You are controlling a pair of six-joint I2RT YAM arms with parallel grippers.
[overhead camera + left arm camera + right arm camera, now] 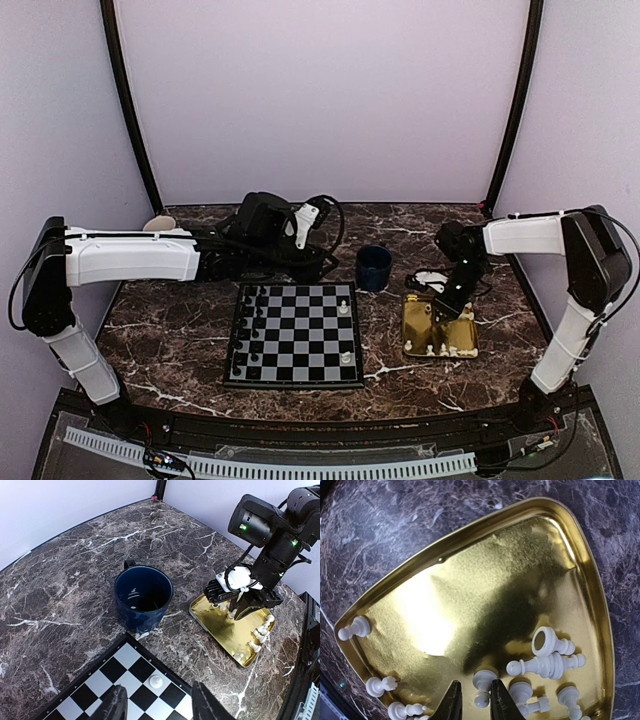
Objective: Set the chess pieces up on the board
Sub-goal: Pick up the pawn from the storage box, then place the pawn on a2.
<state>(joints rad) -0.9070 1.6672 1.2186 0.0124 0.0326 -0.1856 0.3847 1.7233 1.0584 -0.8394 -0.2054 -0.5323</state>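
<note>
Fingertips point(452, 700) of your right tool point(476, 702) fill the bottom of the wrist view, and 1 white piece point(482, 685) sits right between them, inside the gold tray point(580, 555) in its far half. The jaws stand narrowly parted with a sliver of gold showing on each side of the piece, so as far as I can see you have no grip yet.

That piece looks to be standing upright on its base, its head up between your fingers. Your squeeze should come across its thin waist. Mind the neighbours: more chess pieces point(547, 662) lie in a heap inside the tray, just beside that finger.

Left of the tray, well apart from it on the desk point(180, 330), lies the board point(300, 340). It carries 2 white pieces on the column nearest the tray and black pieces point(246, 325) along the column farthest from it.

Your left tool point(159, 705) hangs over the board's tray-side corner, about half open and holding nothing. A blue mug point(374, 268) stands beyond the tray's far left corner. Your right arm is clearly the nearer one for this pick.
</note>
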